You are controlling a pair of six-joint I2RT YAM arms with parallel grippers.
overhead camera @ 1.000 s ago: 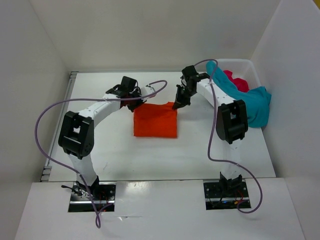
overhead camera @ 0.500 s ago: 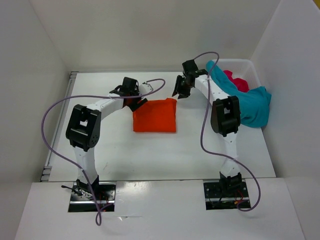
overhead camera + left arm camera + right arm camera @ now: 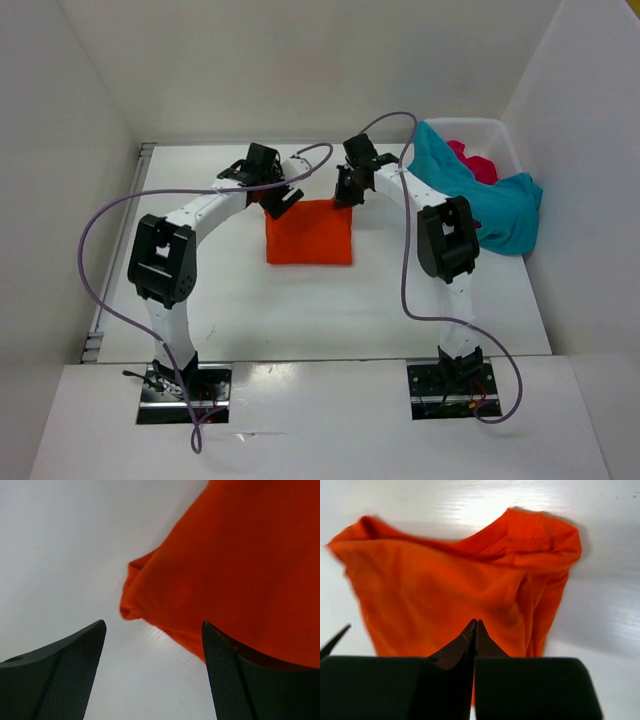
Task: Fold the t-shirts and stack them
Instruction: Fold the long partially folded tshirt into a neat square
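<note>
The orange t-shirt (image 3: 310, 232) lies folded in a rough square on the white table, a little behind its middle. My left gripper (image 3: 278, 203) is open at the shirt's far left corner; in the left wrist view that bunched corner (image 3: 137, 597) lies just ahead of the gripper (image 3: 154, 625), with only bare table between the fingers. My right gripper (image 3: 343, 197) is shut at the far right corner; in the right wrist view it (image 3: 476, 622) hangs over the orange cloth (image 3: 445, 585) with nothing in it. A teal t-shirt (image 3: 490, 195) drapes over the basket, with a pink-red one (image 3: 475, 162) inside.
The white basket (image 3: 503, 137) stands at the table's back right corner. White walls close in the table at the left, back and right. Purple cables loop from both arms above the table.
My left gripper has opened and let go of the orange shirt's far left corner. My right gripper moved left, opened and shut again. The orange shirt now lies flat.
</note>
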